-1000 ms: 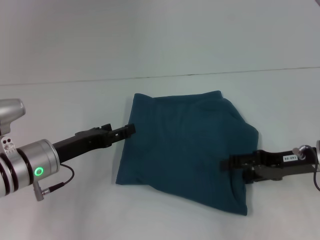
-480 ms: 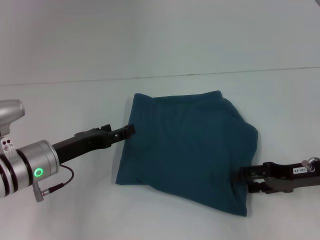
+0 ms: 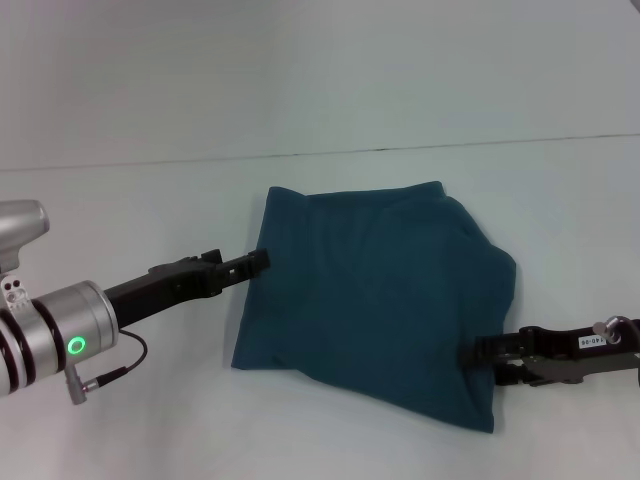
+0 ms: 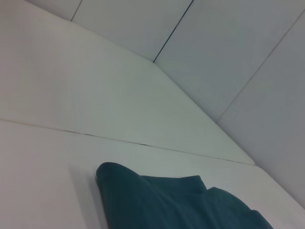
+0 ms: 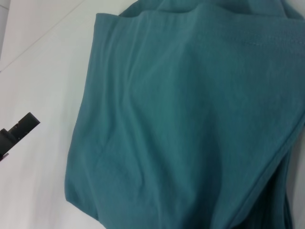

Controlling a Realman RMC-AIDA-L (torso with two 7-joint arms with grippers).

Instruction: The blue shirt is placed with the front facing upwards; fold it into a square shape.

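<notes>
The blue shirt (image 3: 375,300) lies folded into a rough square on the white surface (image 3: 150,420), plain side up. My left pincer (image 3: 262,260) touches its left edge, my right pincer (image 3: 478,353) its right edge; the right one is open, but whether the left is apart, I cannot tell.

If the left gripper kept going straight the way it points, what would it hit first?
Most likely the blue shirt: the left gripper points right at its folded left edge, nearly touching, though its height above the table is unclear.

Even, soft overhead light; the white desk (image 3: 150,420) is bright without glare, faint shadows hug the blue shirt (image 3: 370,300); focus slightly soft.
</notes>
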